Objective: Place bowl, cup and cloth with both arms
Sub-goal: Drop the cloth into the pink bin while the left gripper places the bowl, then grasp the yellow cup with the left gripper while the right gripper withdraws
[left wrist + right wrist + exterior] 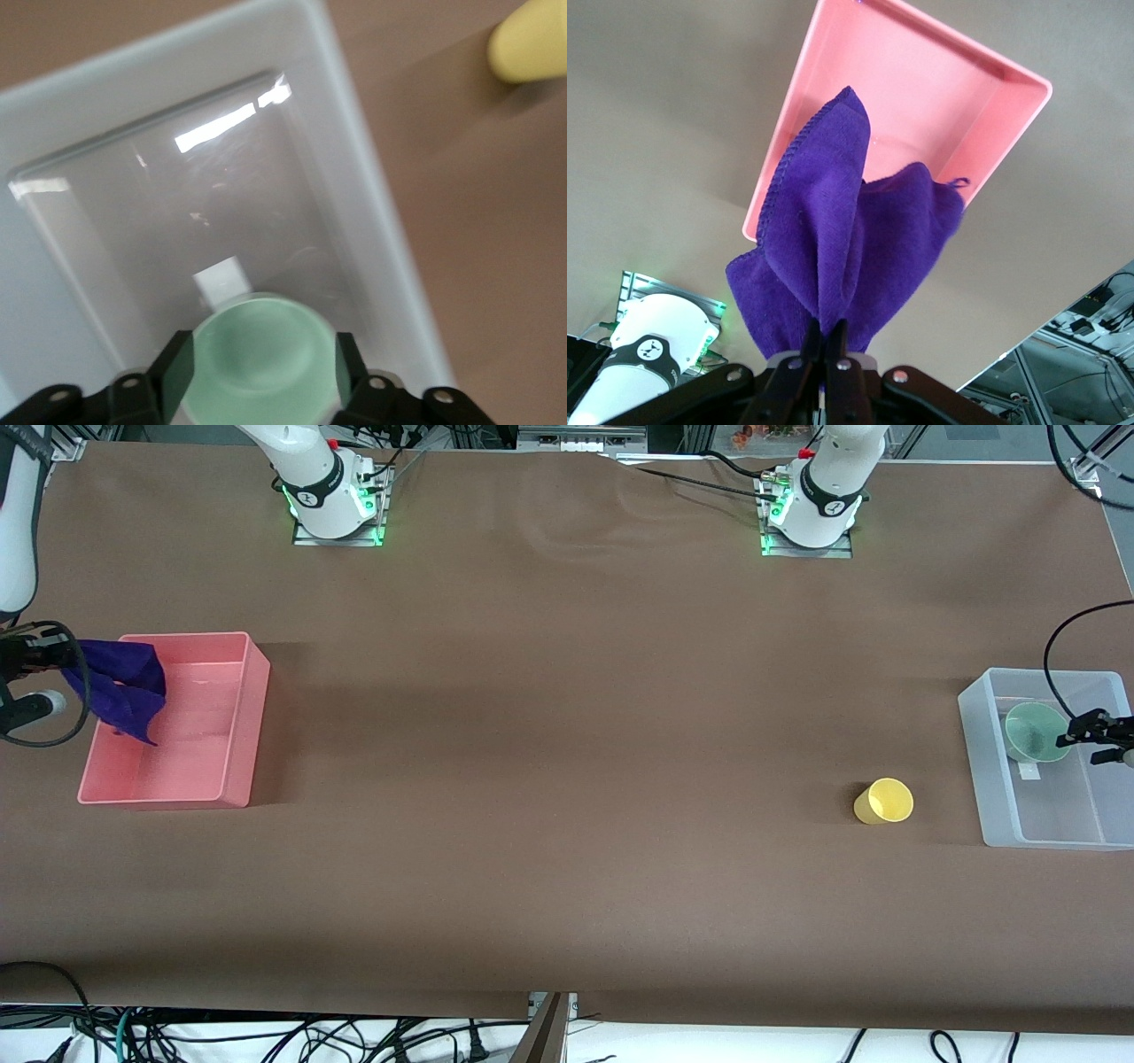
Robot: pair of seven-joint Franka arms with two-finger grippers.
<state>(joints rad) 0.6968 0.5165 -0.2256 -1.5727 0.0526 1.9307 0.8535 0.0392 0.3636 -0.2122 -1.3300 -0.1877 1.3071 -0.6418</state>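
Placement under way: right gripper (826, 350) jaws are gripping cloth (120, 687) over pink bin (232, 717); left gripper (257, 372) jaws are opening above bowl (1035, 732) in clear bin (979, 762); cup (883, 801) is waiting on worktop (567, 779).

Front cam sits high, faces the robot bases, takes in the whole tabletop (567, 779) from well back. Left wrist cam looks steeply down, close over the clear bin (372, 221); front cam has that bin (974, 726) at the left arm's end. Right wrist cam looks down along its tool onto the pink bin (921, 97); front cam has it (252, 717) at the right arm's end. The wrist views share nothing.
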